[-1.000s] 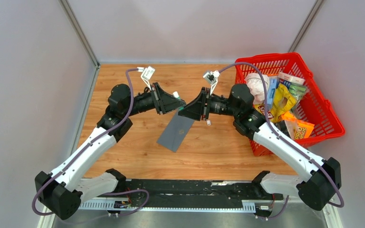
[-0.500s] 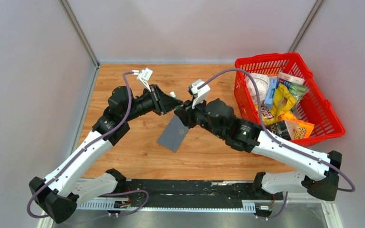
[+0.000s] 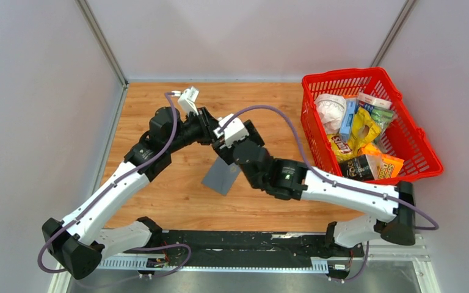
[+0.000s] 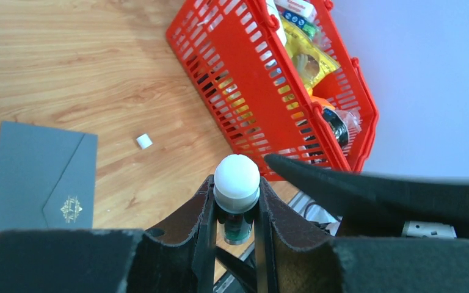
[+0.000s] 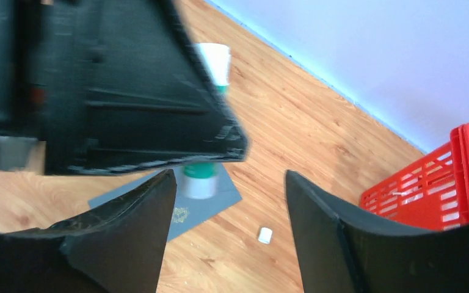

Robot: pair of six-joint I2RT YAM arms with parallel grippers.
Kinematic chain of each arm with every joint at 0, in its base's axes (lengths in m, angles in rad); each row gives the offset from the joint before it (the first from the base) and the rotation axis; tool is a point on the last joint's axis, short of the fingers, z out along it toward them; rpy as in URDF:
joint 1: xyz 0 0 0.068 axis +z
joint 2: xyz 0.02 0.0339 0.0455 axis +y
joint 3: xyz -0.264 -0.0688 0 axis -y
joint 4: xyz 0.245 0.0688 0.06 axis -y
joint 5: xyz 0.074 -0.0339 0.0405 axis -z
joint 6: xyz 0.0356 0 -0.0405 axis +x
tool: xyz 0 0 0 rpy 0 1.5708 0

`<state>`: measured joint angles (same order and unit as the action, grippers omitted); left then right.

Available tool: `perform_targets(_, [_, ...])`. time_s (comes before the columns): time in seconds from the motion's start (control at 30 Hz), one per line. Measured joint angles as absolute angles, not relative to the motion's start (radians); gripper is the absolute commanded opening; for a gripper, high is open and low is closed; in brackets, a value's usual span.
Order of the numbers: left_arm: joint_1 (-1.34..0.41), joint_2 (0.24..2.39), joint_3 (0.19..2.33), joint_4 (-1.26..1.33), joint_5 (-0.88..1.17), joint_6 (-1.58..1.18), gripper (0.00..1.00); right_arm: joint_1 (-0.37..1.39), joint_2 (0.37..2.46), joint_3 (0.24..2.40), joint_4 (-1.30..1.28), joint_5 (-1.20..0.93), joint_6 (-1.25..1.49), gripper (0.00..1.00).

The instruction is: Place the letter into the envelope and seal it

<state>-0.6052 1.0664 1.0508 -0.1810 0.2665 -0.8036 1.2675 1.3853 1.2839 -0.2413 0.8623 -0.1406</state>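
Note:
The envelope lies flat on the wooden table, dark grey, its pointed flap folded down with a gold emblem at the tip. The letter is out of view. My left gripper hangs above the envelope's far end, shut on a glue stick with a white cap and green body. My right gripper stands open right beside the left one. The stick's lower end shows near its left finger; the frame is blurred there and I cannot tell if they touch.
A red basket full of snack packets stands at the right of the table. A small white piece lies on the wood between the envelope and the basket. Grey walls close in the table at the left, back and right.
My right gripper has turned almost in place, still close beside the left gripper, and its jaws have opened wider. The left gripper has kept the glue stick; the envelope has not moved.

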Motion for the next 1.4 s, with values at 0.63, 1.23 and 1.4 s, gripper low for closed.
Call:
perform_targets(0.63, [-0.587, 1.038, 1.05, -0.038, 0.543, -0.754, 0.0, 0.567, 1.124, 0.963, 0.082, -0.712, 0.548, 0.79])
perform_targets(1.23, [-0.583, 1.098, 1.041, 0.121, 0.697, -0.828, 0.0, 0.689, 1.158, 1.055, 0.07, -0.746, 0.541, 0.25])
perform_targets(1.4, [-0.575, 1.095, 1.04, 0.123, 0.694, -0.844, 0.0, 0.777, 1.16, 1.09, -0.03, -0.54, 0.487, 0.08])
